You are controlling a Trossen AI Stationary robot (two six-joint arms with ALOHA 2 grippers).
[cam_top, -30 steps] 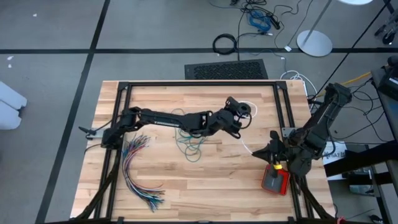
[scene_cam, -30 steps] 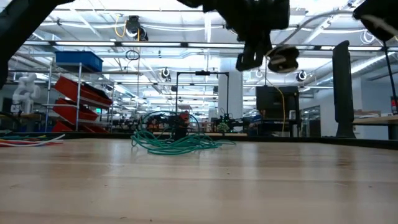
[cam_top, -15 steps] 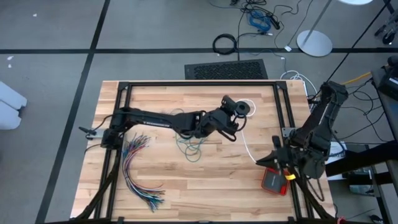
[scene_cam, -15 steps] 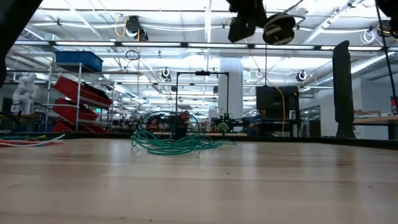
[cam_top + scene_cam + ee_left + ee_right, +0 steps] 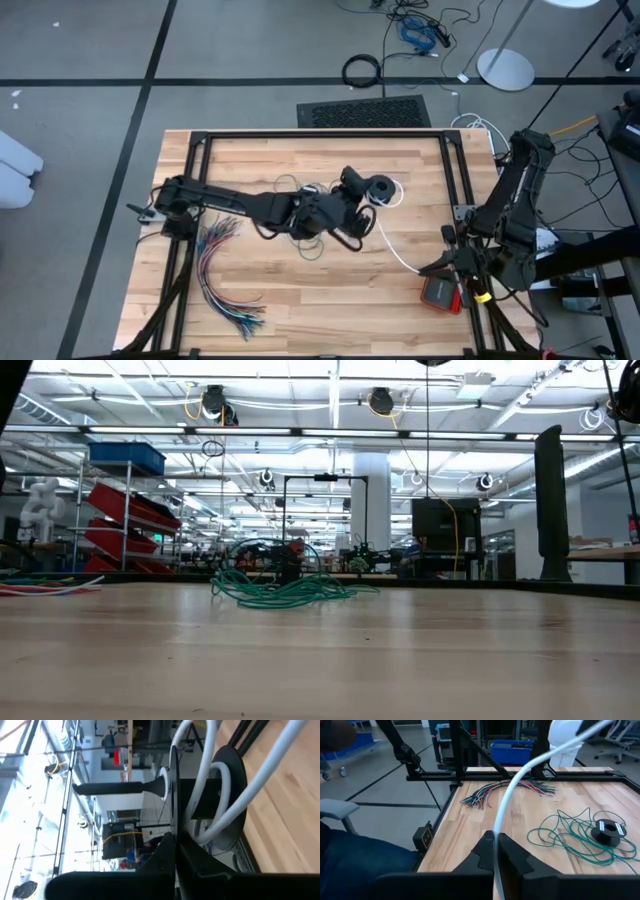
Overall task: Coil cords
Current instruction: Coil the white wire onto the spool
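Looking down from the high view, we see the left pincer (image 5: 358, 192) near the middle of the wooden worktop (image 5: 270, 290), pressed together on the rim of a black spool (image 5: 381, 187), wound with white cord, just right of it. In the left wrist view the white cord (image 5: 235, 795) loops in thick curves around the spool's dark disc (image 5: 227, 815), with the pincer's fingers (image 5: 175, 860) closed on its rim.

The white cord runs down and right across the worktop to the right pincer (image 5: 440, 268), low in the right of the frame, which is shut on it; the right wrist view shows the cord (image 5: 510, 800) rising from between the closed fingers (image 5: 485, 855).

The teal-green cord (image 5: 310, 235) lies in a loose tangle at the centre, partly under the left arm; in the low view it sits as a heap (image 5: 285, 588) on the worktop. We see many-coloured wires (image 5: 225, 275) fanned at lower left. A red device (image 5: 440, 292) sits beside the right pincer. We can read no writing or labels anywhere.
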